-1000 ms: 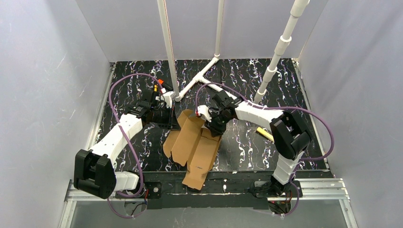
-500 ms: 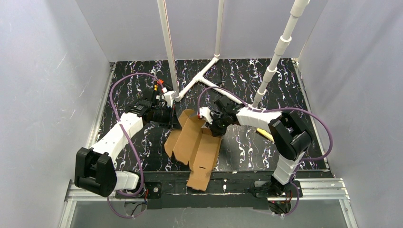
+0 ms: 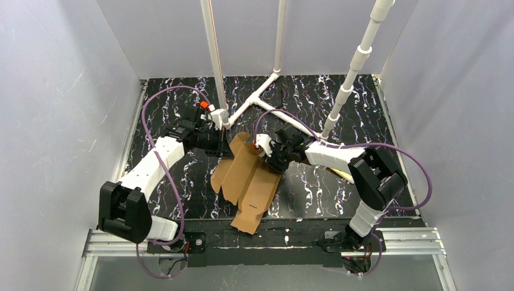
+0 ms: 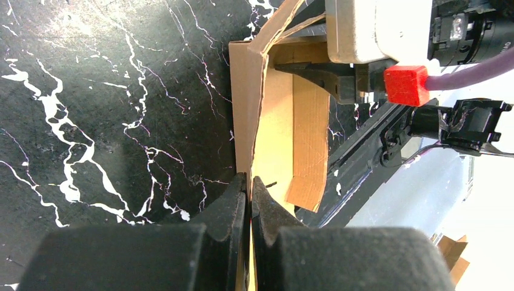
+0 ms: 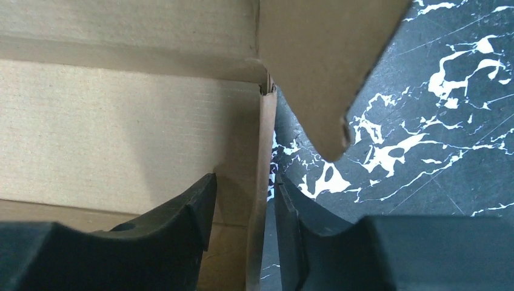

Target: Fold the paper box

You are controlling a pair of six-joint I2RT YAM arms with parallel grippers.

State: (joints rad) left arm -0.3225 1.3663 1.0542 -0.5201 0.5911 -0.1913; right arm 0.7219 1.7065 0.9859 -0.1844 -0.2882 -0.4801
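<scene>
The paper box (image 3: 248, 179) is a brown cardboard sheet, partly folded, lying slanted in the middle of the black marbled table. My left gripper (image 3: 222, 149) is at its far left edge. In the left wrist view the jaws (image 4: 249, 182) are shut on a raised cardboard wall (image 4: 267, 109). My right gripper (image 3: 270, 159) is at the sheet's far right edge. In the right wrist view its fingers (image 5: 200, 209) stand apart on either side of an upright flap (image 5: 262, 157), with a gap showing. A side flap (image 5: 327, 54) hangs over the table.
White pipes (image 3: 245, 106) stand on the table just behind both grippers. A yellow object (image 3: 341, 175) lies half hidden under my right arm. A metal rail (image 3: 291, 239) runs along the near edge, and the sheet's near end reaches it. Grey walls close in on three sides.
My left gripper has risen a little with the sheet's far left edge. The sheet's far part stands steeper, and its near end has drawn back a little.
</scene>
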